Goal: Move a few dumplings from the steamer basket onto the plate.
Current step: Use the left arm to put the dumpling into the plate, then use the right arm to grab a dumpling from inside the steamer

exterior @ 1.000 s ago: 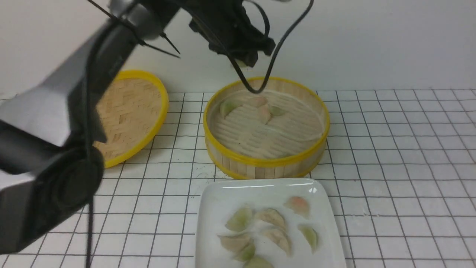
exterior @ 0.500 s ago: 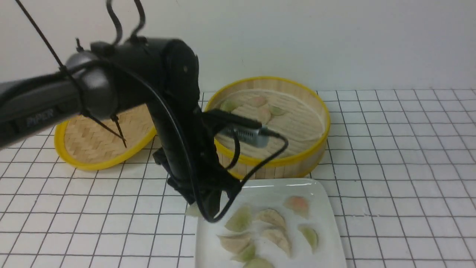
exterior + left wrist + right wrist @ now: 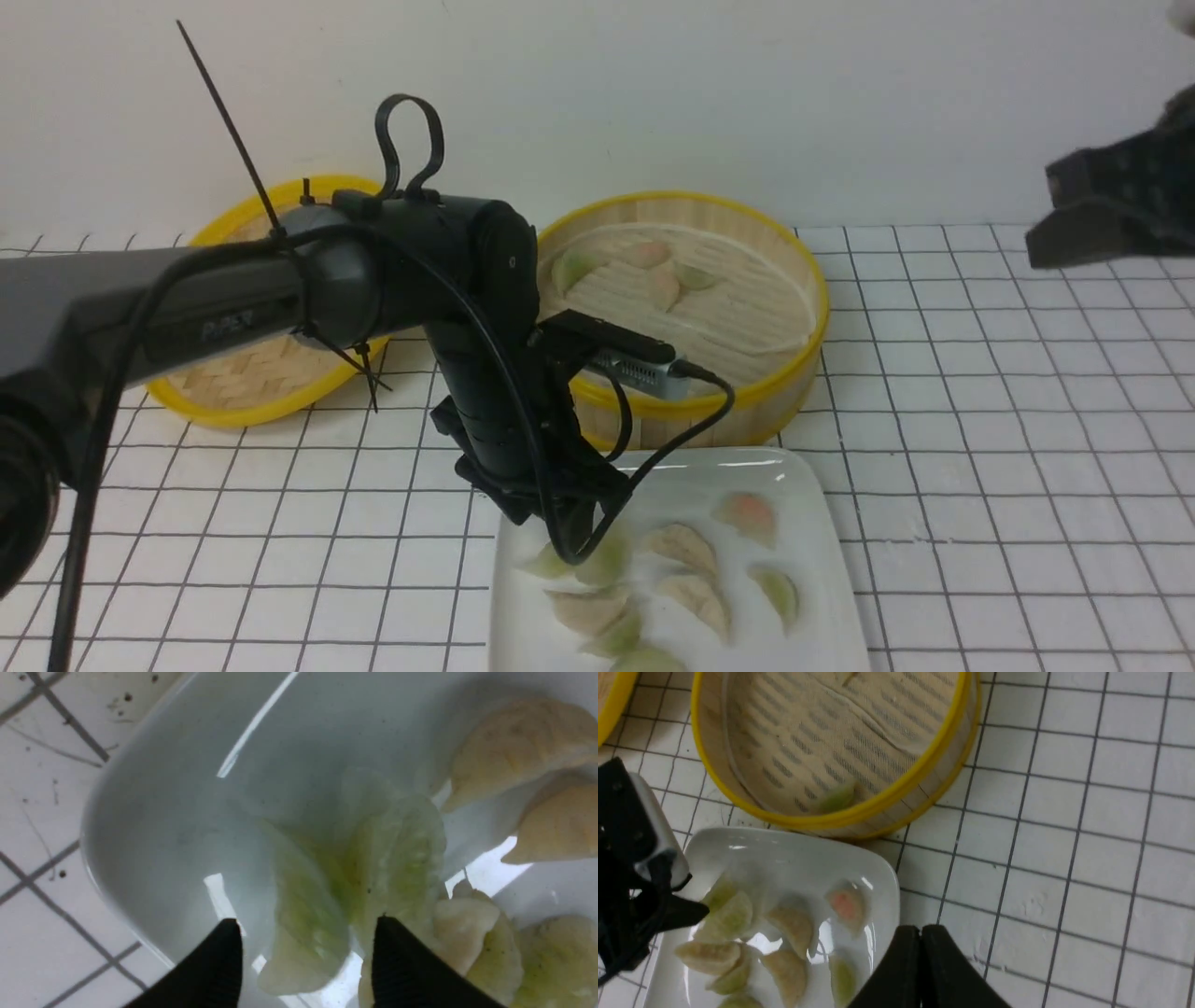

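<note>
L pincer [image 3: 306,924] spread astride green dumpling [image 3: 303,891] on plate [image 3: 154,812].

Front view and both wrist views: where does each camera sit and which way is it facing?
Front view: between the arms, facing forward over plate and steamer basket to the wall; left arm in front, right arm at the edge.
Left wrist view: close above the plate, looking down on a green dumpling between its open jaws.
Right wrist view: high, looking down on steamer basket and plate; its shut jaws show.
Shared: front and right wrist views both show the pink dumpling.
</note>
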{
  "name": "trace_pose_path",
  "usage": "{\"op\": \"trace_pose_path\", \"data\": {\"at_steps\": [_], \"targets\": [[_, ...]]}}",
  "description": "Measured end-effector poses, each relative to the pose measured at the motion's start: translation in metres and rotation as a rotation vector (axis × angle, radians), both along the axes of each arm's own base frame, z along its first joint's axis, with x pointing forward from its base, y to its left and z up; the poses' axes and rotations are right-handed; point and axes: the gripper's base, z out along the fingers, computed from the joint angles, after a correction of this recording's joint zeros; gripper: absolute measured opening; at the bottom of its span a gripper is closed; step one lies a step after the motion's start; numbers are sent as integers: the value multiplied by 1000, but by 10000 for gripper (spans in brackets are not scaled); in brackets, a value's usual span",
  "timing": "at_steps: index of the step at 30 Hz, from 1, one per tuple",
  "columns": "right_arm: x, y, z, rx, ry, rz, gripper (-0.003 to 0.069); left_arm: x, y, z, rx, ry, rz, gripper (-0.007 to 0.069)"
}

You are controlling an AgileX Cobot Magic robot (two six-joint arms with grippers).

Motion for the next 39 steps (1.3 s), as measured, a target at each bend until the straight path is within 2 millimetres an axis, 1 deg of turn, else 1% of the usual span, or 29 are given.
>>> {"op": "trace_pose_path", "data": {"at_steps": [1,3,4,5,6,7,8,10,11,12,13,14,15,16,17,18,19,20,21,22,23,25,26,29,31,35,38,39], "targets": [[22,8,-4,-10,4,27,-10,2,-1,4,-6,-11,0,448],[42,18,-2,-34,-19,63,-10,5,-3,11,-12,-13,6,485],[58,28,-8,-55,-22,96,-8,6,-4,17,-13,-7,14,491],[66,32,-6,-69,-38,111,-7,7,-5,22,-12,1,24,486],[77,39,-13,-88,-40,135,-3,9,-6,28,-12,4,28,475],[89,47,-17,-107,-51,163,2,9,-6,36,-7,10,32,444],[103,58,-23,-130,-63,200,13,9,-5,44,2,10,37,389],[121,71,-35,-154,-74,242,35,9,-3,61,4,-21,45,286],[135,79,-46,-168,-80,270,56,8,-1,75,-3,-57,48,194],[137,81,-45,-169,-91,276,60,7,-1,77,-4,-62,49,162],[153,91,-65,-185,-85,311,95,0,4,100,-23,-113,53,67],[156,92,-67,-187,-85,313,100,-1,5,103,-25,-118,53,52],[169,100,-83,-196,-87,339,135,-8,10,121,-39,-156,58,23],[177,104,-94,-202,-86,348,157,-12,13,131,-47,-178,60,12],[186,108,-103,-207,-92,357,198,-21,18,149,-65,-216,64,1],[189,109,-112,-209,-82,360,210,-22,19,152,-67,-223,65,0],[199,113,-123,-215,-91,365,253,-30,24,167,-84,-259,72,-6],[204,116,-134,-218,-87,371,281,-35,27,176,-93,-281,75,-6],[209,118,-141,-221,-100,375,313,-43,32,189,-105,-316,80,-6],[213,120,-147,-224,-104,381,331,-46,34,195,-111,-331,82,-6],[217,123,-158,-228,-106,389,351,-54,39,206,-122,-361,86,-6],[220,126,-165,-232,-109,396,367,-59,43,213,-127,-380,90,-6],[222,131,-174,-236,-112,409,386,-66,48,222,-131,-404,99,-6],[222,138,-187,-241,-100,430,397,-75,55,234,-133,-440,108,-6],[221,142,-191,-242,-98,441,399,-79,58,238,-131,-457,111,-6],[221,148,-198,-248,-104,457,400,-79,60,239,-119,-467,120,-6],[223,149,-200,-263,-119,461,395,-79,60,234,-108,-452,119,-6],[223,149,-199,-264,-120,456,382,-79,60,232,-105,-446,118,-6]]}}
